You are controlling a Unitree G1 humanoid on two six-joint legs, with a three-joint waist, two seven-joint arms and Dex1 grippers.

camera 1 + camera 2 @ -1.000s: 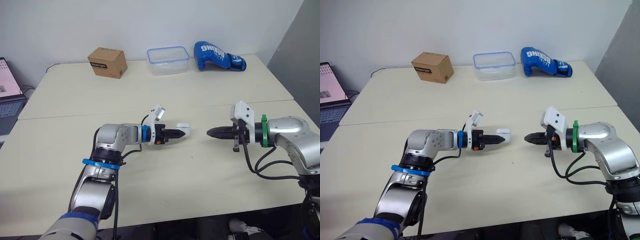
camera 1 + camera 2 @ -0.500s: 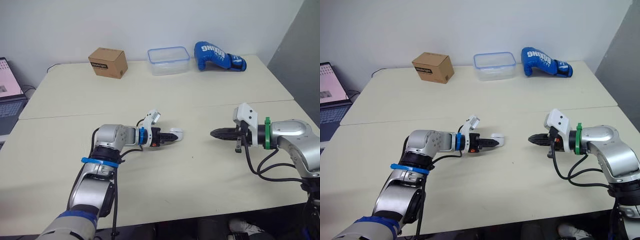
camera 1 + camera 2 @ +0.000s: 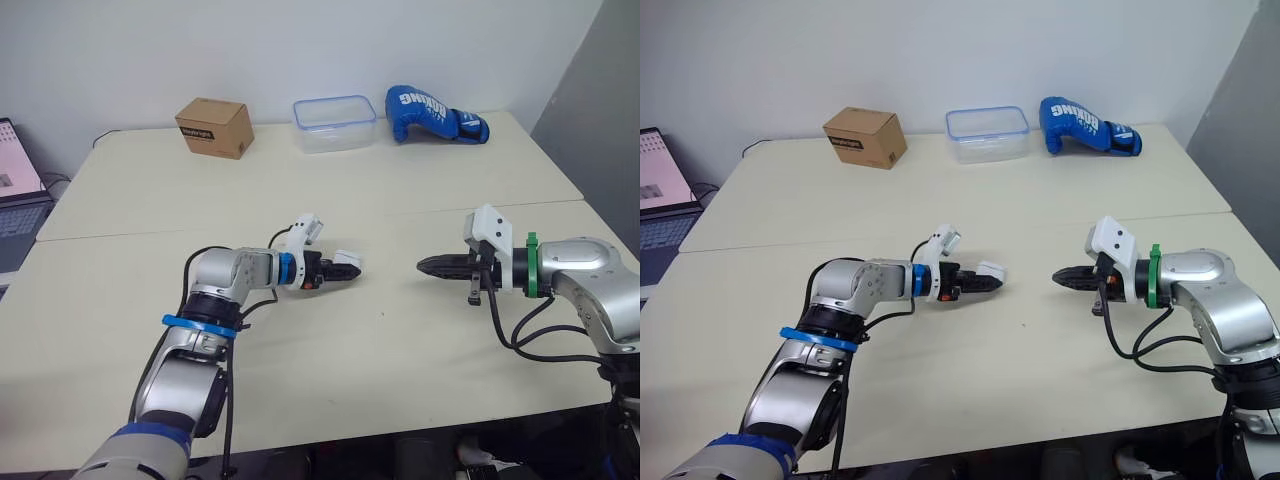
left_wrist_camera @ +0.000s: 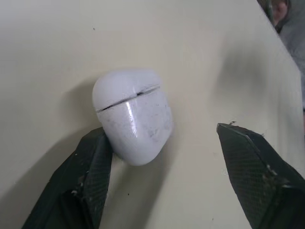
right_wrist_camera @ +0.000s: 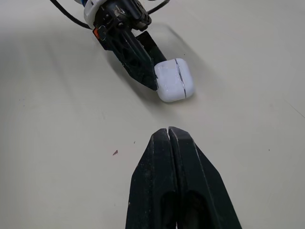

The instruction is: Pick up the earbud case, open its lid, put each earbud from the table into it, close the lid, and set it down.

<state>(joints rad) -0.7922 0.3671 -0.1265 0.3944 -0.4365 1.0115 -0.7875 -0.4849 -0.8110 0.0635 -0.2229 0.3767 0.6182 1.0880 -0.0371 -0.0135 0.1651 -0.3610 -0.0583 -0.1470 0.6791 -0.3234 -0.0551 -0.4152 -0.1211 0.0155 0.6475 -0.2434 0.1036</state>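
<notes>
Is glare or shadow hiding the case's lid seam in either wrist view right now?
No. Left wrist view: a thin bright streak runs down the earbud case, but the seam shows as a dark line; a soft shadow falls on the table beside the open left hand. Right wrist view: case evenly lit, seam clear, only a faint shadow at its edge.

Earbud case (image 3: 992, 271) sits on the table (image 3: 1040, 350). Your left hand (image 3: 980, 282) is right against the case, on your left-arm side. Your right hand (image 3: 1060, 277) points at the case from the opposite side, apart from it, fingers pressed together. Well beyond the case: cardboard box (image 3: 865, 137), clear tub (image 3: 987, 133), blue boxing glove (image 3: 1085, 125). Laptop (image 3: 660, 200) is far from the case, off the table's left edge.
</notes>
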